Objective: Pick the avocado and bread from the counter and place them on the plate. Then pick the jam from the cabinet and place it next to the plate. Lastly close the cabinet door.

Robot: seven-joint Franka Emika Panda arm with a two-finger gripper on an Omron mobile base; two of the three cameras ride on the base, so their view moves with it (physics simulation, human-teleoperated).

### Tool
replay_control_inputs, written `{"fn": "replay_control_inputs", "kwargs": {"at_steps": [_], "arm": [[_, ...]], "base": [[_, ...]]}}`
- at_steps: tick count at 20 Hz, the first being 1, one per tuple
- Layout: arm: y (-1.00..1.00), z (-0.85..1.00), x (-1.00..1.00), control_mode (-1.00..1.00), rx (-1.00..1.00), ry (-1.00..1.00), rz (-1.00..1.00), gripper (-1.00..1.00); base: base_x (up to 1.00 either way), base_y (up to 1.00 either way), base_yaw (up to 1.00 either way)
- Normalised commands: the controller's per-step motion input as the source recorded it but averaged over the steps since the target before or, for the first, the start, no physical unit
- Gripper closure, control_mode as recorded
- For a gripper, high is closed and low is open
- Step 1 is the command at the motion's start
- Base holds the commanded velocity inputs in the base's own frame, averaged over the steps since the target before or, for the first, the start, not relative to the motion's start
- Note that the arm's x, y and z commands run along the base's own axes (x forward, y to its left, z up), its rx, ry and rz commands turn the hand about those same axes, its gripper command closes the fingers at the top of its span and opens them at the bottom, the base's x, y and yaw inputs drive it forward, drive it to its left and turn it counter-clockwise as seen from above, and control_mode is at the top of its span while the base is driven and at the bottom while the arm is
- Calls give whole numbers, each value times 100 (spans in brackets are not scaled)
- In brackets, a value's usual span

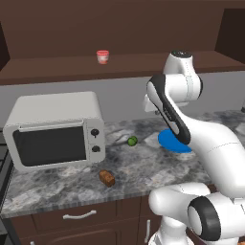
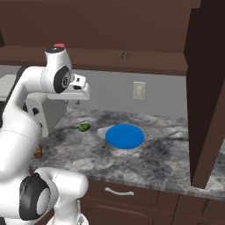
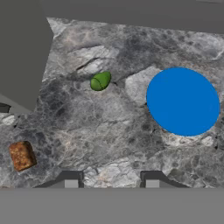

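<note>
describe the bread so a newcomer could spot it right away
Start at the microwave on the left of the counter. The bread lies just in front of its right corner, near the counter's front edge. It's a small brown crusty block, unlike the round green avocado farther back and the flat blue plate.

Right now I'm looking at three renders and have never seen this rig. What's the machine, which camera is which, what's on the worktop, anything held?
It is a white robot arm on a drivable base in a simulated kitchen. Two pictures come from cameras on the base, behind the arm to its left and right. The third looks down from the hand along the pincer, which is open and holds nothing. On the marbled counter lie a green avocado, a brown bread and a bare blue plate, all apart. A toaster oven stands at the left. The jam jar sits on the cabinet shelf; the cabinet door stands open.
</note>
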Motion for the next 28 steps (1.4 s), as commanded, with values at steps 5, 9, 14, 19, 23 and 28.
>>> {"fn": "replay_control_inputs", "kwargs": {"at_steps": [5, 9, 14, 19, 23, 28], "arm": [[6, -9, -9, -100, 0, 0, 0, -100], [13, -18, -19, -100, 0, 0, 0, -100], [18, -21, -9, -100, 0, 0, 0, -100], [11, -24, 0, -100, 2, 0, -4, -100], [5, -11, -1, -100, 6, 0, -11, -100], [5, -5, 0, -100, 8, 0, -17, -100]], "base": [[0, 0, 0], [0, 0, 0], [0, 0, 0], [0, 0, 0], [0, 0, 0], [0, 0, 0]]}}
